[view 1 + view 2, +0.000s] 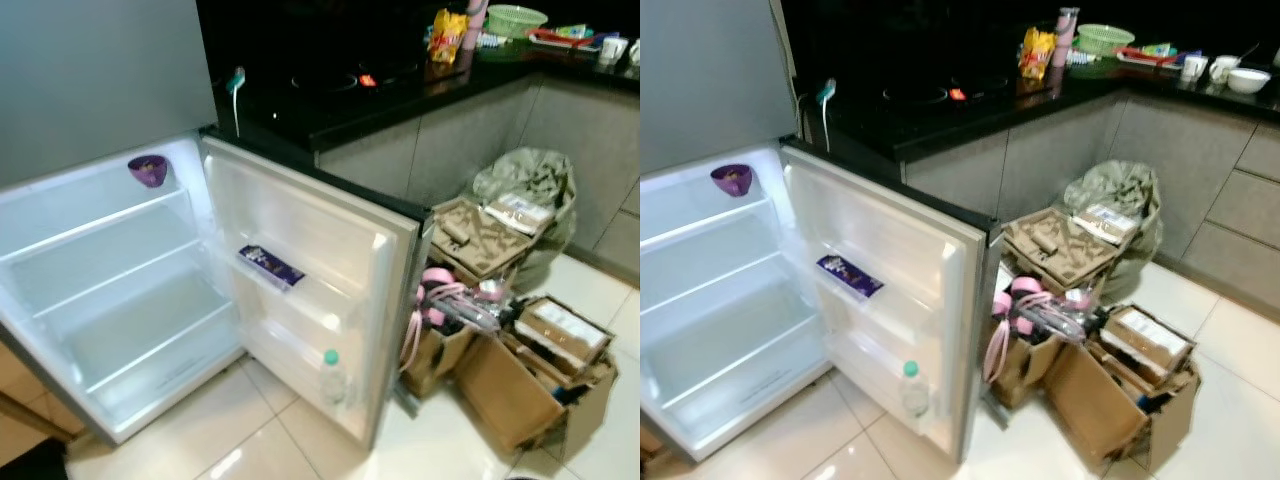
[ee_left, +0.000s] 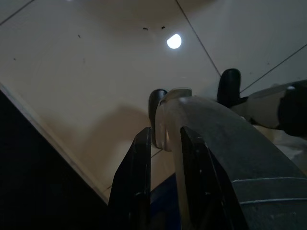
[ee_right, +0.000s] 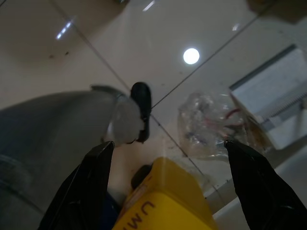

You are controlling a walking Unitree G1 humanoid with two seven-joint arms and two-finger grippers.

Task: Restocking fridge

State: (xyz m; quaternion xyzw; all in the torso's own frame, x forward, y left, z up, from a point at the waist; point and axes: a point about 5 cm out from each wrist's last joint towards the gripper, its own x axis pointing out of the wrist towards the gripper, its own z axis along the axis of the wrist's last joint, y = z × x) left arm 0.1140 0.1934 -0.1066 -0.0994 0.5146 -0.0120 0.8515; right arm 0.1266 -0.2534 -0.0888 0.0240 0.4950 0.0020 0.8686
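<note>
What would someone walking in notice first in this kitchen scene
The open fridge stands out, lit and nearly bare: a purple bowl on its top shelf, a dark blue packet on a shelf in the door, a clear bottle in the lowest door rack. Beside the door, torn cardboard boxes crowd the tiled floor.

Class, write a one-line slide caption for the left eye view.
Open fridge with purple bowl on top shelf, bottle in its door, cardboard boxes beside.
</note>
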